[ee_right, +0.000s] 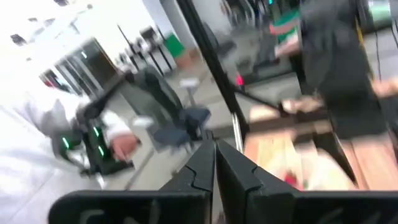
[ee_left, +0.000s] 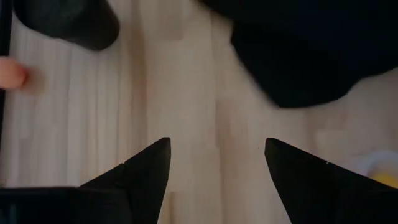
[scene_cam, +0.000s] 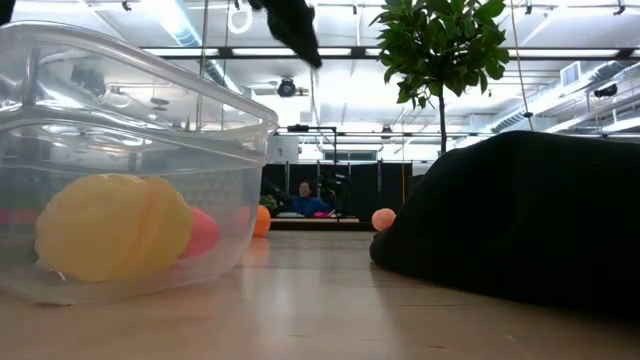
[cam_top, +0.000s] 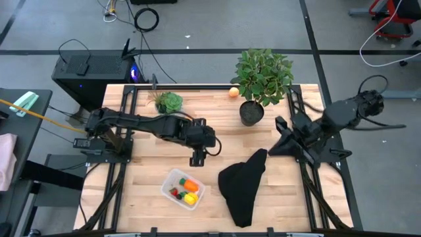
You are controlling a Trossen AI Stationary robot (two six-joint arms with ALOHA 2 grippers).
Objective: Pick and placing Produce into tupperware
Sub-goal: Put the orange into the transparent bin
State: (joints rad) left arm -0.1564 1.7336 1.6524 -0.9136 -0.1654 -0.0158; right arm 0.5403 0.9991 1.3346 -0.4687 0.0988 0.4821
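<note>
The clear tupperware (cam_top: 183,187) stands near the table's front edge; in the low view it fills the left side (scene_cam: 130,120). Inside it lie yellow (scene_cam: 110,240), red (cam_top: 176,193) and orange (cam_top: 191,185) pieces of produce. One orange ball (cam_top: 233,92) rests on the wood at the far edge, beside the big plant. My left gripper (cam_top: 196,160) hangs open above bare wood, just beyond the tupperware's far side; nothing is between its fingers (ee_left: 217,146). My right gripper (ee_right: 215,155) is shut, empty, and raised at the table's right side (cam_top: 281,126).
A crumpled black cloth (cam_top: 243,184) lies right of the tupperware. A tall potted plant (cam_top: 263,76) stands at the back, its dark pot (cam_top: 251,113) near the middle. A small green plant (cam_top: 168,102) sits at the far left. Bare wood stretches between the tupperware and the plants.
</note>
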